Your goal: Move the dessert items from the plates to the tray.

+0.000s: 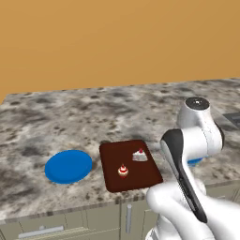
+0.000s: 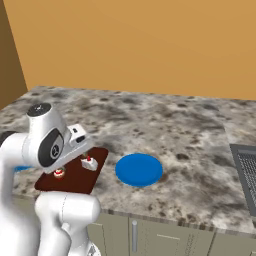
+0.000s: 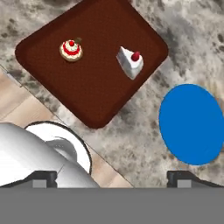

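The dark brown tray [image 1: 112, 159] [image 2: 75, 181] [image 3: 94, 92] lies near the counter's front edge. Both dessert items rest on it. One is a white cake wedge with a cherry [image 1: 139, 155] [image 2: 90, 163] [image 3: 130, 62]. The other is a small cupcake with a red-white top [image 1: 123, 171] [image 2: 59, 173] [image 3: 71, 50]. A bare blue plate [image 1: 68, 166] [image 2: 139, 169] [image 3: 192, 124] sits beside the tray. A sliver of a second blue plate [image 1: 196, 161] [image 2: 20, 168] peeks out behind the arm. My gripper [image 3: 113, 178] [image 2: 79, 146] hovers well above the tray's near side, open, with nothing between its fingers.
The speckled grey counter [image 1: 117, 112] stretches wide behind the tray to an orange wall. Its front edge drops to cabinet fronts [image 1: 93, 220]. A dark ridged panel [image 2: 247, 175] is set into the counter at the far right.
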Robot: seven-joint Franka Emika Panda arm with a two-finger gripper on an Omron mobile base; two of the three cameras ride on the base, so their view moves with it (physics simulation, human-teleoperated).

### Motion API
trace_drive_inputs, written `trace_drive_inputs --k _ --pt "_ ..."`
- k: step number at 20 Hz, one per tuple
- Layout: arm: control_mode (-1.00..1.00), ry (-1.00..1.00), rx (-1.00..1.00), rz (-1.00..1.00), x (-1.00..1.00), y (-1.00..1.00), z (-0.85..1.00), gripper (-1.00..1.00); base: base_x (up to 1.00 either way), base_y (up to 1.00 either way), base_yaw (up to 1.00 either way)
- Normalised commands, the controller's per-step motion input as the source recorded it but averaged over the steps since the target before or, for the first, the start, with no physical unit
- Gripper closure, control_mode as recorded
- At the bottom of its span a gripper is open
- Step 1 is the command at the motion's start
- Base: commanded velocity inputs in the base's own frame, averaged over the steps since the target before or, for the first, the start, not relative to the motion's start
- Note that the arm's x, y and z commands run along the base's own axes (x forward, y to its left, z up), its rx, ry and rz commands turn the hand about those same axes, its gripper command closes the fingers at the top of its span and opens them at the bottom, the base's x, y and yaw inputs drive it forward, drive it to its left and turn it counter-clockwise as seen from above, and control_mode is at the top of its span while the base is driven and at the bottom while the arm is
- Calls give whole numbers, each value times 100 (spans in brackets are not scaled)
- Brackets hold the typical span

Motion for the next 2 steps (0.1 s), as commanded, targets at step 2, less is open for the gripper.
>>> trace_drive_inputs --k 2 --pt "-100 -6 18 -23 -34 -26 53 -100 0 0 0"
